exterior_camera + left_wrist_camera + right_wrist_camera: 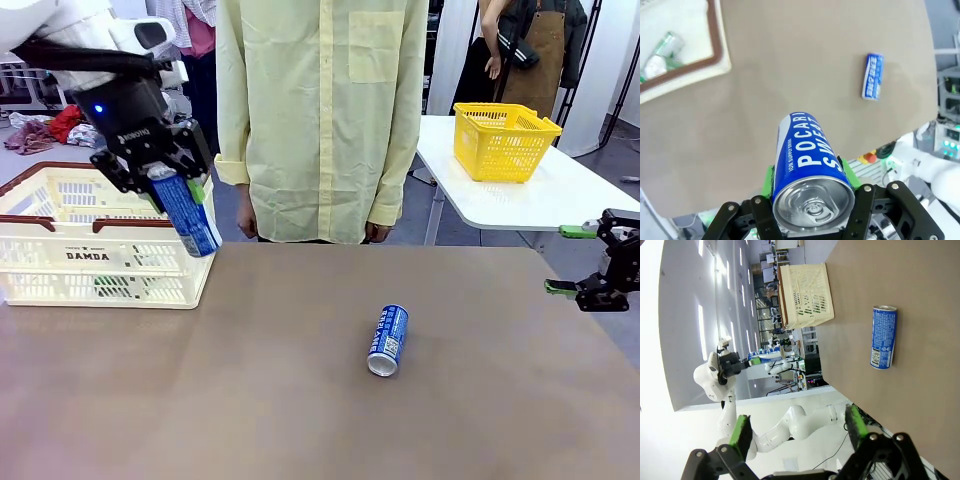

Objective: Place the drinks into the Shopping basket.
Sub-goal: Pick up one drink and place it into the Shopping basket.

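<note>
gripping blue can [807, 150] lettered "pocari"

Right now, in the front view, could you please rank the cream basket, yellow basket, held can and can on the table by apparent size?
1. cream basket
2. yellow basket, though it stands farther back
3. held can
4. can on the table
</note>
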Tool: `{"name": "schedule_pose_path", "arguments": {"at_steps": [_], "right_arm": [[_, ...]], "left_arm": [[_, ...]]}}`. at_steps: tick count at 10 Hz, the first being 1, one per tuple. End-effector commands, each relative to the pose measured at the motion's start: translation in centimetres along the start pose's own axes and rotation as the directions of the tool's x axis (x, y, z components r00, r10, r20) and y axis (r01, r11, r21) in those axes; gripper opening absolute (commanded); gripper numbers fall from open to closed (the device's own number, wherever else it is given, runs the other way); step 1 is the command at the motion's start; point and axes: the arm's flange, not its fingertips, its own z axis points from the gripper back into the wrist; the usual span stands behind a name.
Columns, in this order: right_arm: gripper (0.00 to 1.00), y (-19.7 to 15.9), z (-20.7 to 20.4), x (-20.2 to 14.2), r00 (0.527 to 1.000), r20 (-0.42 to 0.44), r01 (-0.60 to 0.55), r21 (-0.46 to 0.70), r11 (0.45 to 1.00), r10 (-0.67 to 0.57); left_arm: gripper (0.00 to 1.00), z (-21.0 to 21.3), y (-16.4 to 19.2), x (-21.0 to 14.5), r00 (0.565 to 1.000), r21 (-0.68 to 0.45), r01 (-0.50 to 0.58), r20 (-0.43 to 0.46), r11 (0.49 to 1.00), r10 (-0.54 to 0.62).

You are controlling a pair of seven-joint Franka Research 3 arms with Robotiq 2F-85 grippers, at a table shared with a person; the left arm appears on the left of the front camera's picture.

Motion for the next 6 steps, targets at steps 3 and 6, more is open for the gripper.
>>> {"name": "schedule_pose_path", "arguments": {"at_steps": [3,6], "right_arm": [[1.0,0.4,-0.1,0.1,1.0,0.012,0.006,0.01,1.0,-0.006],[1.0,0.4,-0.1,0.1,1.0,0.012,0.006,0.01,1.0,-0.006]], "left_arm": [[0.0,6.7,3.8,8.5,0.974,0.04,-0.11,0.203,0.993,0.1],[0.0,5.0,7.0,13.6,0.978,0.122,-0.138,0.174,0.983,0.116]]}}
